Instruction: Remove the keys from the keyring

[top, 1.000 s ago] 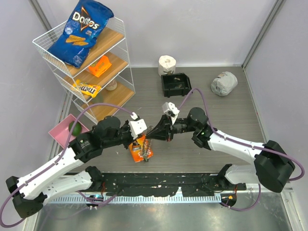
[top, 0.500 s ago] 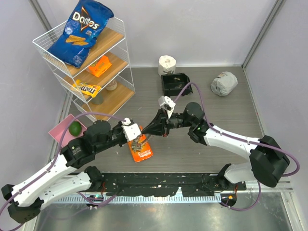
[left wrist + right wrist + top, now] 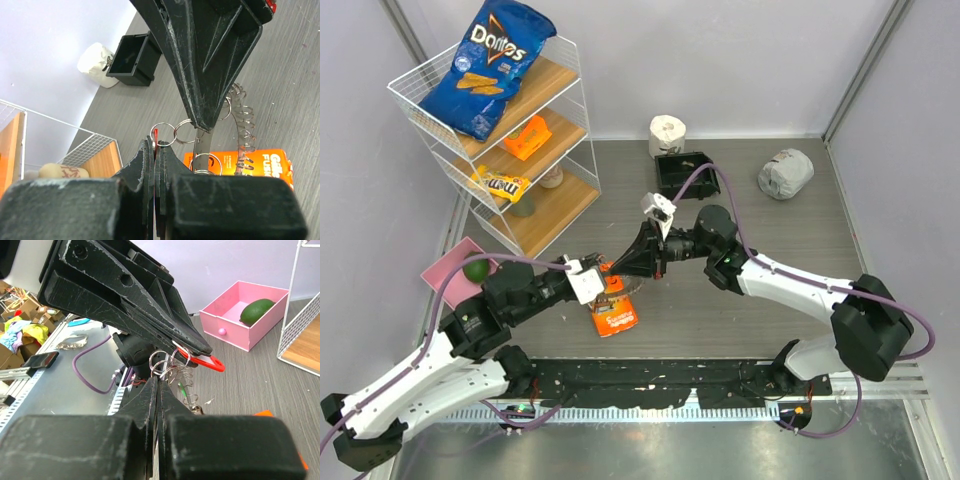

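Note:
My left gripper (image 3: 604, 282) (image 3: 155, 145) is shut on the red-headed key (image 3: 202, 361), seen edge-on as a thin red strip (image 3: 156, 134) in the left wrist view. My right gripper (image 3: 623, 267) (image 3: 158, 382) meets it tip to tip and is shut on small silvery split rings (image 3: 161, 365) (image 3: 186, 131) linked to that key. The keyring, a silvery wire-coil band (image 3: 243, 125) (image 3: 188, 378), hangs below them with a green-headed key (image 3: 180, 389). The bunch is held well above the table. Other keys are too small to tell.
An orange razor package (image 3: 615, 315) (image 3: 250, 162) lies under the bunch. A pink box (image 3: 445, 275) with a green fruit (image 3: 256, 311) stands left. A wire shelf (image 3: 520, 150) of snacks, a black bin (image 3: 685, 175), a toilet roll (image 3: 667, 132) and a grey bundle (image 3: 785, 172) stand behind.
Both grippers and the bunch have moved left and a little away from the arm bases. The left arm has drawn back; the right arm has reached further left.

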`<state>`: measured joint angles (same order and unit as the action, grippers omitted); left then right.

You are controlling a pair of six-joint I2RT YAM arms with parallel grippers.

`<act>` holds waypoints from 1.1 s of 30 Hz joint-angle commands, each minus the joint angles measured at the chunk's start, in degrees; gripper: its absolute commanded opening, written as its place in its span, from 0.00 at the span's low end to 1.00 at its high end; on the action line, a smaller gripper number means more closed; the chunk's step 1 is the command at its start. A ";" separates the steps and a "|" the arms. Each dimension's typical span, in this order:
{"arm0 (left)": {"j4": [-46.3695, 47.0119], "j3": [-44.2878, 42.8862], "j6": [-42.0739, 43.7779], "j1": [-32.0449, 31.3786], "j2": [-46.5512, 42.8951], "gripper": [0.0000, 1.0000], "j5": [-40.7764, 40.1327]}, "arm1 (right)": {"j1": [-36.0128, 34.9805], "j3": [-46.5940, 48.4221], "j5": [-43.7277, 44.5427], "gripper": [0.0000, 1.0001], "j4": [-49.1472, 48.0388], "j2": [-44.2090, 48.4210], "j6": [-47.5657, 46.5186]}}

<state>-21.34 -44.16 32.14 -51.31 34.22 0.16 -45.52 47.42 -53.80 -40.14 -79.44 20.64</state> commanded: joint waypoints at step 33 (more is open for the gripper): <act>4.91 0.66 2.14 -2.74 -6.62 0.00 1.57 | -1.06 0.57 -1.57 0.46 10.70 2.71 -8.87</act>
<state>-20.71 -41.34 34.92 -54.26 29.19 -0.62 -46.15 48.27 -54.81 -29.47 -78.32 13.58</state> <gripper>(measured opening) 0.035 0.396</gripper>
